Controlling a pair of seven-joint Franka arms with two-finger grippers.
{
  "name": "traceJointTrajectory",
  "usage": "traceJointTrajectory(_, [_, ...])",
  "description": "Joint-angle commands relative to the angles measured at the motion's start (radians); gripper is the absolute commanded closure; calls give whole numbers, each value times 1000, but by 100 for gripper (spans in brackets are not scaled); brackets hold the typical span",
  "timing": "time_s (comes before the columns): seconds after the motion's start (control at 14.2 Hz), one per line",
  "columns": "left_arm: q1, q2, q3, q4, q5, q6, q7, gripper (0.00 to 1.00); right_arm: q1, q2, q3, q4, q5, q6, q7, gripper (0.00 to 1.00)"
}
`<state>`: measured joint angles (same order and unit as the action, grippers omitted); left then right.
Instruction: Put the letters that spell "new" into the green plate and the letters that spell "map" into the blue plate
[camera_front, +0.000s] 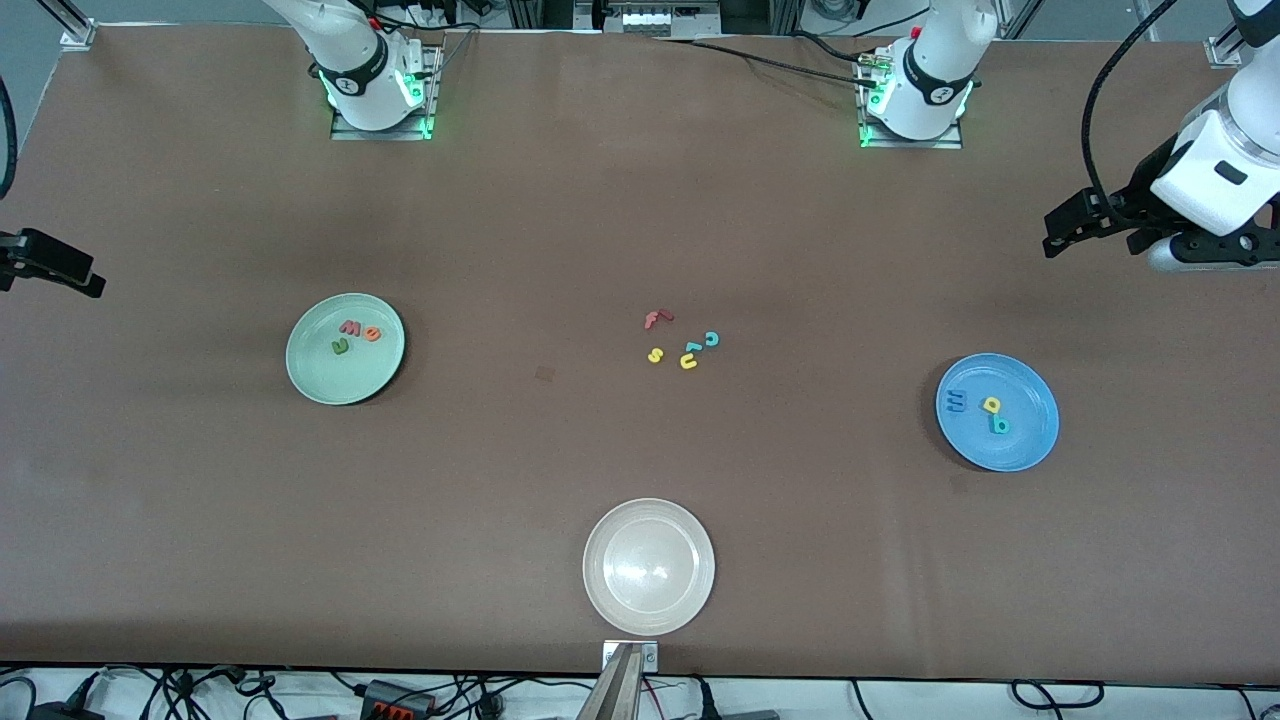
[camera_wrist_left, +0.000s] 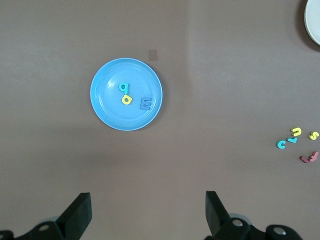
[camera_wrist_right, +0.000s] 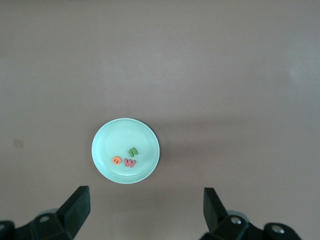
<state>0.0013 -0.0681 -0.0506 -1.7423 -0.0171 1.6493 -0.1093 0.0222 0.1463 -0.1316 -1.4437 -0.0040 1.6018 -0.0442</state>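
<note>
The green plate (camera_front: 322, 376) lies toward the right arm's end of the table. In it are the dark green n (camera_front: 341, 347), the pinkish-red w (camera_front: 350, 327) and the orange e (camera_front: 372, 334). The blue plate (camera_front: 1022, 445) lies toward the left arm's end and holds the purplish-blue m (camera_front: 956, 401), the yellow a (camera_front: 991, 404) and the teal p (camera_front: 999, 425). My left gripper (camera_wrist_left: 148, 210) hangs open and empty high above the table, beside the blue plate (camera_wrist_left: 107, 102). My right gripper (camera_wrist_right: 147, 207) is open and empty too, high up beside the green plate (camera_wrist_right: 112, 142).
A whitish-beige plate (camera_front: 610, 600) with nothing in it sits near the table's front edge. At mid-table lie loose letters: a red f (camera_front: 657, 319), a teal c (camera_front: 711, 339), a yellow s (camera_front: 655, 355), a yellow u (camera_front: 688, 361) and a small teal piece (camera_front: 692, 348).
</note>
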Motion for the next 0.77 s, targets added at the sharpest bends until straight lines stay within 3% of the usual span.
traceJointTrajectory(0.0, [0, 16, 3, 32, -11, -23, 22, 0, -8, -67, -4, -84, -16, 49, 15, 0])
traceJointTrajectory(0.14, [0, 16, 3, 32, -11, -23, 20, 0, -65, -65, 61, -73, -14, 46, 15, 0])
traceJointTrajectory(0.7, [0, 16, 3, 32, -9, -23, 20, 0, -88, -83, 84, -87, -8, 37, 18, 0])
